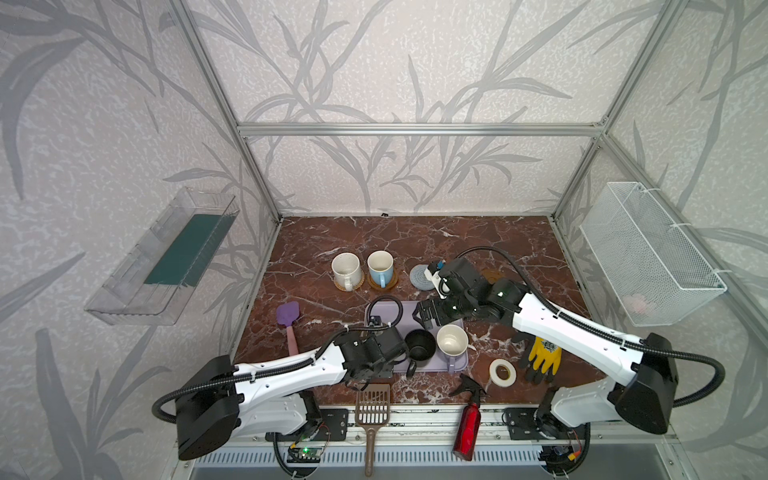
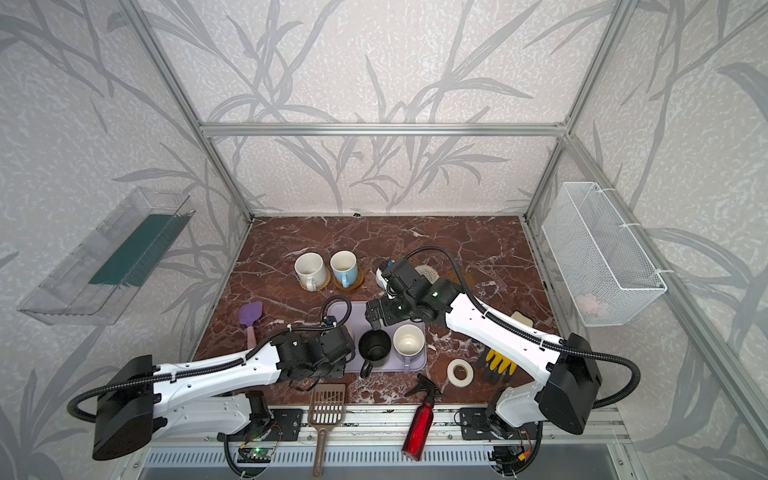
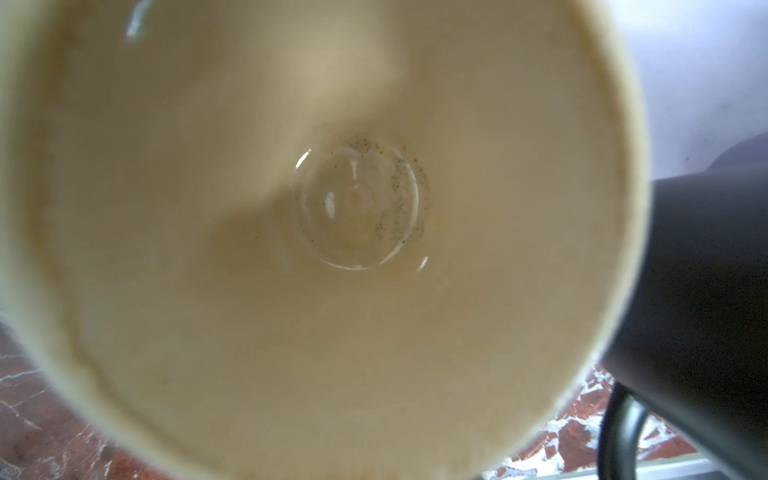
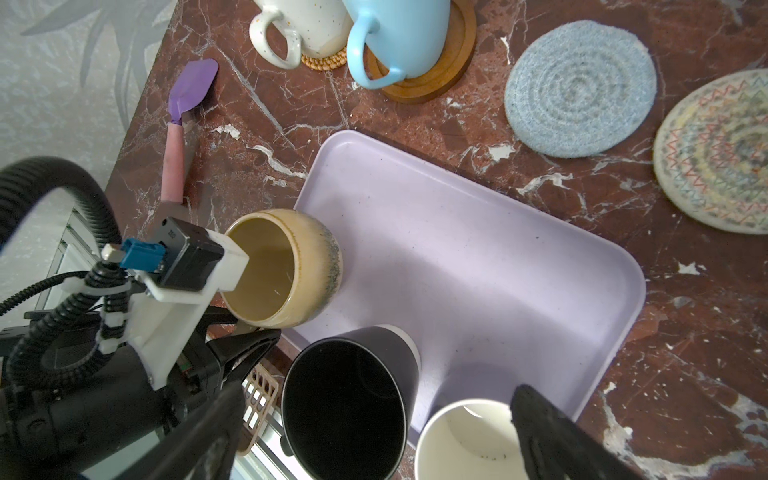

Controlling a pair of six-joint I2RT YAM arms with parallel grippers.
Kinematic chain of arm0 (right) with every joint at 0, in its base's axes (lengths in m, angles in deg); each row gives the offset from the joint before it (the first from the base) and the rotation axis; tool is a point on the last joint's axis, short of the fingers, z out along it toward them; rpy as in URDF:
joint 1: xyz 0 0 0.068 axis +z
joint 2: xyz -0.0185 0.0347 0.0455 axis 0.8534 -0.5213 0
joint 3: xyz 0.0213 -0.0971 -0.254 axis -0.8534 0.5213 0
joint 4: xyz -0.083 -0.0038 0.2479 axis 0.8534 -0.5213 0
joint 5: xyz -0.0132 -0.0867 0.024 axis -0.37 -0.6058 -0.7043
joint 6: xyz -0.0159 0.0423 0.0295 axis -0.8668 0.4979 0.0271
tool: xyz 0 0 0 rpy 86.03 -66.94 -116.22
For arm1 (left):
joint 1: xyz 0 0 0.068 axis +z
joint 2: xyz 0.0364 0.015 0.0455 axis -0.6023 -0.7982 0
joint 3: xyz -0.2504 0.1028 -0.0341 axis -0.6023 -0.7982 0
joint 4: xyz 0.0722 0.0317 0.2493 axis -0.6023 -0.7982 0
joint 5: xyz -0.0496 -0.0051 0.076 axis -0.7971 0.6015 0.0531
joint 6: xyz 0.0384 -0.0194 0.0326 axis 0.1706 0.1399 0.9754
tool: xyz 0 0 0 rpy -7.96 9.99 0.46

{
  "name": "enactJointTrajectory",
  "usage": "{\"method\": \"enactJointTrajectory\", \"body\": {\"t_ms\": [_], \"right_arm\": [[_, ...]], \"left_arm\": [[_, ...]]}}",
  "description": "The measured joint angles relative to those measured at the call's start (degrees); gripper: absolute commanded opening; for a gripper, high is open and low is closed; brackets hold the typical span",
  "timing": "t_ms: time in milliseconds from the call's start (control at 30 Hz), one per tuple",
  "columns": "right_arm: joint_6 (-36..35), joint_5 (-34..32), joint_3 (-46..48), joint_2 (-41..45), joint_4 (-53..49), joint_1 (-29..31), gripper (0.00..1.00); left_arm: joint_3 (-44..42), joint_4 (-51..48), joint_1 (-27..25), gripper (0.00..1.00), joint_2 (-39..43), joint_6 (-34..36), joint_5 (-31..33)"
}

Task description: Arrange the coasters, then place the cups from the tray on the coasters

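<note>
At tray (image 4: 457,249) left edge | cream cup (image 4: 299,257) just beside left pincer (image 4: 243,330); grip unclear | right pincer (image 4: 376,395) spread

- walls (image 1: 374,62): pale textured wallpaper on three sides, printed with large grey leaf-and-stem sprays.
- frame: bare aluminium extrusion, uprights in the back corners, one crossbar (image 1: 415,129) running across the back wall.
- work surface: red-brown marble-pattern tabletop (image 1: 415,241) with white veining, filling the floor of the enclosure.
- left wall: clear plastic bin (image 1: 124,299) mounted at a tilt, a dark green panel (image 1: 183,253) lying inside it.
- right wall: white wire basket (image 1: 648,249) hung on the frame; something pale pink at its bottom, too blurred to name.
- front edge: slotted aluminium rail (image 1: 415,419), with a vented metal strip (image 1: 415,457) below.
- light: soft, even, only faint shadows on the marble.
</note>
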State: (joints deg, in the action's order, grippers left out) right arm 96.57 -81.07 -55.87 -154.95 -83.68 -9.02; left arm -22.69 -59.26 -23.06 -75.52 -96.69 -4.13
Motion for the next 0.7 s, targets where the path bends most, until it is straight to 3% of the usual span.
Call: {"method": "enactJointTrajectory", "body": {"t_ms": [700], "right_arm": [[2.1, 0.5, 2.8, 0.4, 2.6, 0.4, 1.0]], "left_arm": [[-0.4, -0.9, 0.2, 0.0, 0.5, 0.1, 3.1]]}}
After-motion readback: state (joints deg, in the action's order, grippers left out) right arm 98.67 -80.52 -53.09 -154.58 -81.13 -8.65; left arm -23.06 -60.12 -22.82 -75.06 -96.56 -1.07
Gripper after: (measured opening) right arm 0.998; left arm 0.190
